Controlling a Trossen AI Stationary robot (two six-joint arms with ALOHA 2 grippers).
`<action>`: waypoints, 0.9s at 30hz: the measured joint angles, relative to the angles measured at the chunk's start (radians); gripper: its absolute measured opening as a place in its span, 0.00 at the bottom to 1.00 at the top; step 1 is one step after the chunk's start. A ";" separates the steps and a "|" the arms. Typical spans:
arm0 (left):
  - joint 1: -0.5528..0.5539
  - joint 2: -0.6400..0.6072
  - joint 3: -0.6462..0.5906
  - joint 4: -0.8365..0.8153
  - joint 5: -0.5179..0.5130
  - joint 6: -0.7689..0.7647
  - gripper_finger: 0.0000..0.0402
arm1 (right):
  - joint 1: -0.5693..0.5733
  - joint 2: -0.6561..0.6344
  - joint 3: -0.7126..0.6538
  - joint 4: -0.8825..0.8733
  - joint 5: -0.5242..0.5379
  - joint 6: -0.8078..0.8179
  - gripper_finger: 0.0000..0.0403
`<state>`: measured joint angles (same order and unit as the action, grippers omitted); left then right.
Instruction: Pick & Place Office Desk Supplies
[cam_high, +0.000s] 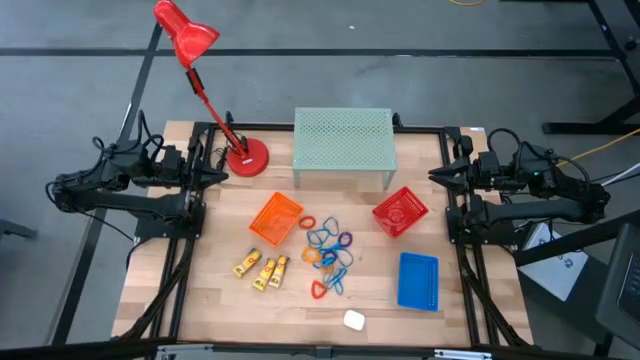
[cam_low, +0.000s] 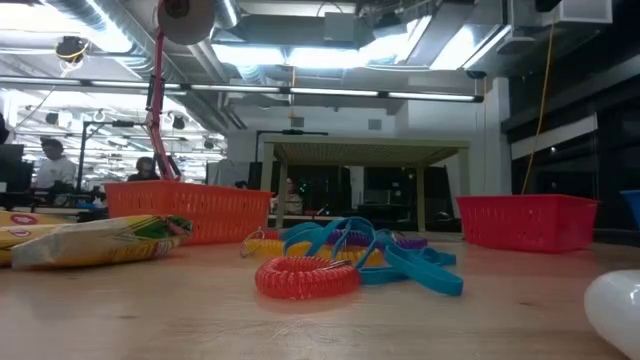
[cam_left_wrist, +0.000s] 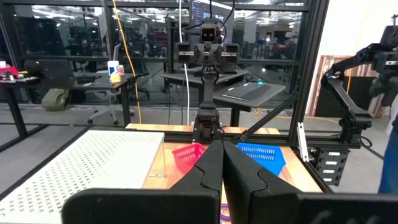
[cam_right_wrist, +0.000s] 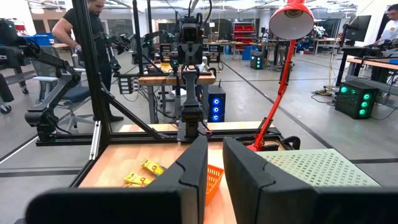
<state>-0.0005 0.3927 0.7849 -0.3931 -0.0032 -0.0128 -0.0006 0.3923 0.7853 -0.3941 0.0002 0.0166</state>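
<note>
Loops (cam_high: 330, 252) lay tangled mid-table; the left gripper (cam_high: 215, 176), closed and empty, and right gripper (cam_high: 438, 175), slightly parted, empty, should descend on one cleanly.

- A red metal desk lamp (cam_high: 247, 158) with a round base stands just beside the left claw (cam_high: 218, 176), towards the back of the table. Its jointed arm leans away, and its shade hangs out past the table's far edge.
- A pale green perforated metal riser (cam_high: 343, 140) stands between the left claw and the right claw (cam_high: 436, 176), set a little farther back than either.
- A small white rounded lump (cam_high: 354, 320) lies at the table's front edge, well apart from both claws.
- The pale wooden slatted tabletop (cam_high: 220, 300) spreads below both claws.
- A person in a dark shirt (cam_right_wrist: 65, 28) stands on the room's floor, far beyond the left claw's side.
</note>
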 joint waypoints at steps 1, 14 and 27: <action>0.000 0.000 0.000 0.000 0.000 0.000 0.01 | 0.000 0.000 0.000 0.000 0.000 0.000 0.14; 0.000 0.000 0.000 0.000 0.000 0.000 0.02 | 0.000 0.018 0.000 0.093 0.011 -0.065 0.14; 0.000 0.000 0.000 0.012 -0.005 -0.006 0.02 | 0.000 0.099 0.000 0.394 0.128 0.159 0.14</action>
<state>-0.0003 0.3923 0.7849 -0.3806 -0.0082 -0.0185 -0.0004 0.4912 0.7849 0.0003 0.1280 0.1761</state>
